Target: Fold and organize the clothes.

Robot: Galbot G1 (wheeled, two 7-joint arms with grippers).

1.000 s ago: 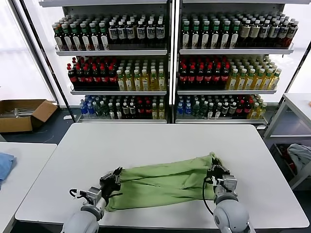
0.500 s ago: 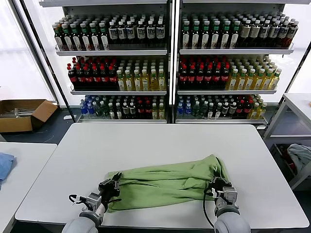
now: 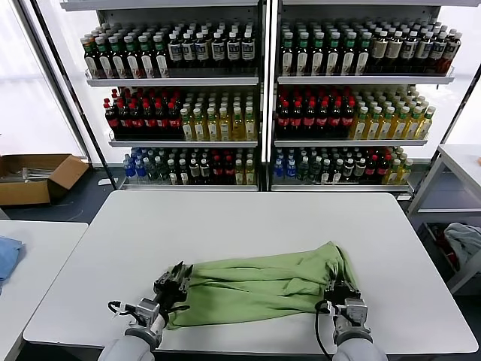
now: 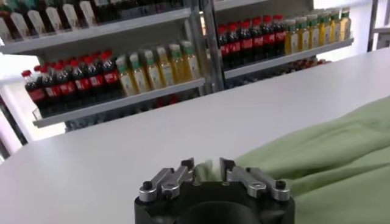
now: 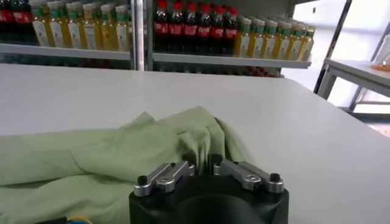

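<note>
The light green polo shirt (image 3: 255, 284) lies bunched in a long strip across the front of the white table (image 3: 248, 226). Its collar, buttons and print are hidden in the folds. My left gripper (image 3: 177, 281) is opening at the shirt's left end, a little above the table top. In the left wrist view a fold of green cloth (image 4: 341, 152) sits between the fingers of the left gripper (image 4: 207, 172). My right gripper (image 3: 340, 292) is opening at the shirt's right end, where the cloth (image 5: 116, 155) bunches up. The right wrist view shows cloth at the right gripper (image 5: 201, 163).
Shelves of bottles (image 3: 263, 98) stand behind the table. A side table (image 3: 37, 256) at the left holds a blue cloth (image 3: 7, 256). A cardboard box (image 3: 37, 177) lies on the floor at far left. A grey-blue cloth (image 3: 466, 241) hangs at the right under another table.
Both grippers have begun to open at the shirt ends. The shirt has slid nearer the front and lies lower and flatter.
</note>
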